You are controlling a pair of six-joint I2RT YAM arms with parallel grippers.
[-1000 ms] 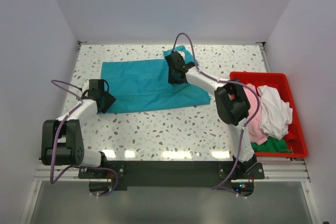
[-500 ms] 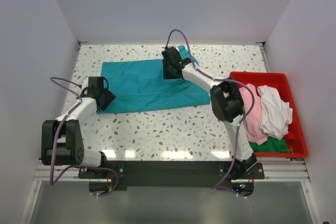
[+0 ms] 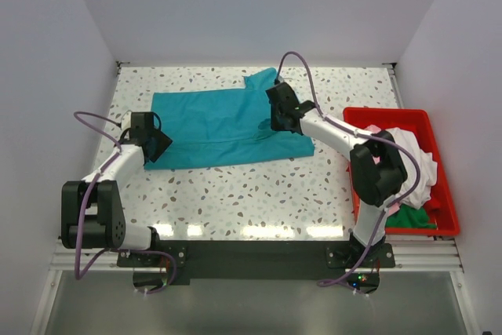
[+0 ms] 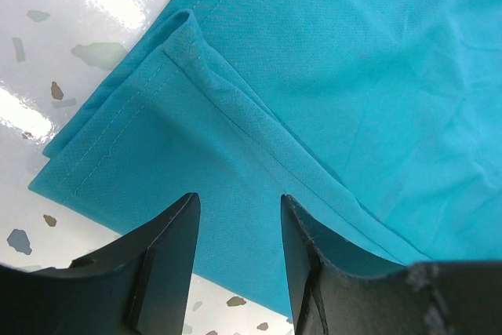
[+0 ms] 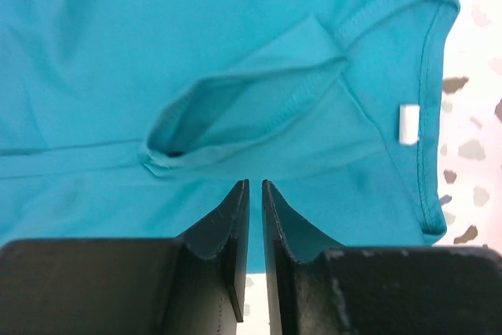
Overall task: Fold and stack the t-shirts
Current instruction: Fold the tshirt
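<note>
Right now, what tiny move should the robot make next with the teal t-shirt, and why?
Probably lower the left jaws and close them on the teal t-shirt at its hem corner. They stand open right over that doubled corner with nothing between them. The shirt lies flat on the table, and the right jaws, nearly closed, are at the neck end.

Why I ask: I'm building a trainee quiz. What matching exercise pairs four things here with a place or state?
Things
1. teal shirt
2. red bin
3. left end effector
4. right end effector

Place or state
A. jaws nearly together, by the neck label
B. laid out flat
C. jaws apart, over a hem corner
D. holds heaped clothes

Pairs: 1-B; 2-D; 3-C; 4-A
</note>
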